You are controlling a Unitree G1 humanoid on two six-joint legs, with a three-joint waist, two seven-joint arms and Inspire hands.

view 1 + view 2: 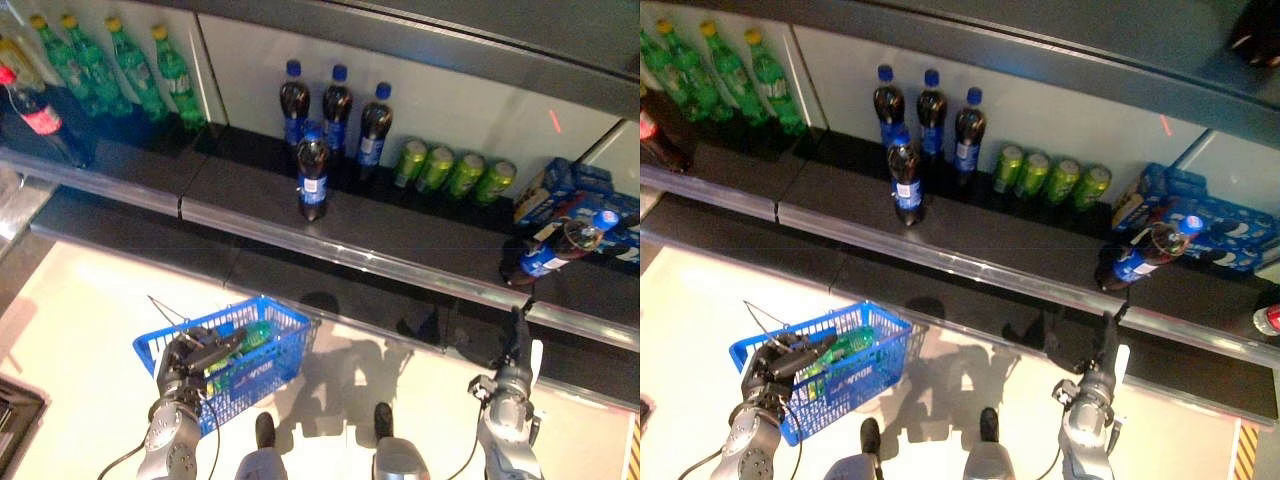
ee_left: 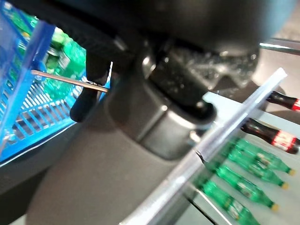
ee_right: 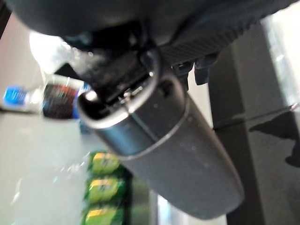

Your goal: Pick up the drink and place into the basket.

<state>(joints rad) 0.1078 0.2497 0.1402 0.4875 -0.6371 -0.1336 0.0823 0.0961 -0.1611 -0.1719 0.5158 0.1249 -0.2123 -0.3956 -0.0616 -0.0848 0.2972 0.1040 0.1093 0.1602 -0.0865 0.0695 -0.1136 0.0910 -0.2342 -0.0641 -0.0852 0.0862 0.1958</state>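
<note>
While green bottle (image 1: 250, 338) lies in basket (image 1: 285, 360), left robot hand (image 1: 192, 355) grips its handle.

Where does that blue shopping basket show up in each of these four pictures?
Left eye view: blue basket at lower left, at the left hand.
Right eye view: lower left again.
Left wrist view: along the left edge, with a green bottle inside.
Right wrist view: not in it.
Shared landmark: the row of green cans on the shelf, also in the right wrist view.
</note>
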